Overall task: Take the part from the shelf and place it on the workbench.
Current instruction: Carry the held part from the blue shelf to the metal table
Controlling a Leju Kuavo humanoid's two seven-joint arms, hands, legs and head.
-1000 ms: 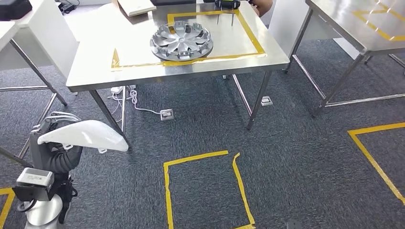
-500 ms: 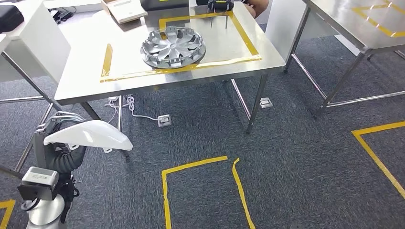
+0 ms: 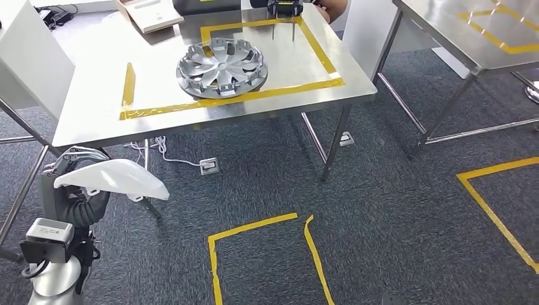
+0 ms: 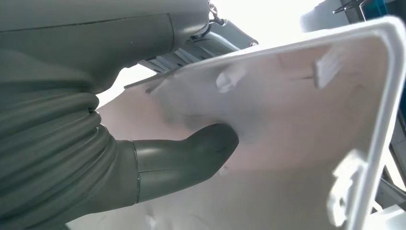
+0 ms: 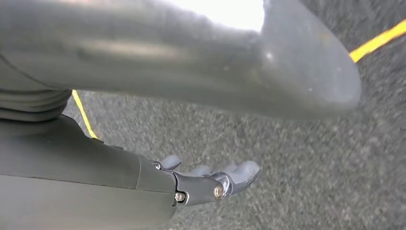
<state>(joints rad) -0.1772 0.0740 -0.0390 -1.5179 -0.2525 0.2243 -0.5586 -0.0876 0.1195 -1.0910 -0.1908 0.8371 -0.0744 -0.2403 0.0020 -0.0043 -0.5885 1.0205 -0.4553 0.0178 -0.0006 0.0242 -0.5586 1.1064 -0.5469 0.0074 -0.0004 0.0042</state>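
— So, what stands biggest ahead?
— A steel bench [image 3: 95,114], with yellow tape marking a rectangle on its top. A silver wheel cover [image 3: 221,68] lies inside that rectangle, toward the bench's front edge.
— And beyond the wheel cover?
— At the bench's far edge a dark device stands on the tape line, and a person's hand [image 3: 332,9] is just beside it. A flat box [image 3: 147,14] lies at the far left part of the bench.
— Where is the part?
— The white part [image 3: 113,178] is off the bench, low and in front of its left corner, over the grey carpet. The left robot hand [image 3: 71,166] holds it; in the left wrist view the thumb [image 4: 191,155] presses against the part's ribbed inner face.
— The right robot hand?
— The right robot hand [image 5: 210,179] hangs over the carpet, holding nothing, fingers loosely apart.
— Anything smaller?
— A floor socket [image 3: 210,166] with a white cable lies under the bench.
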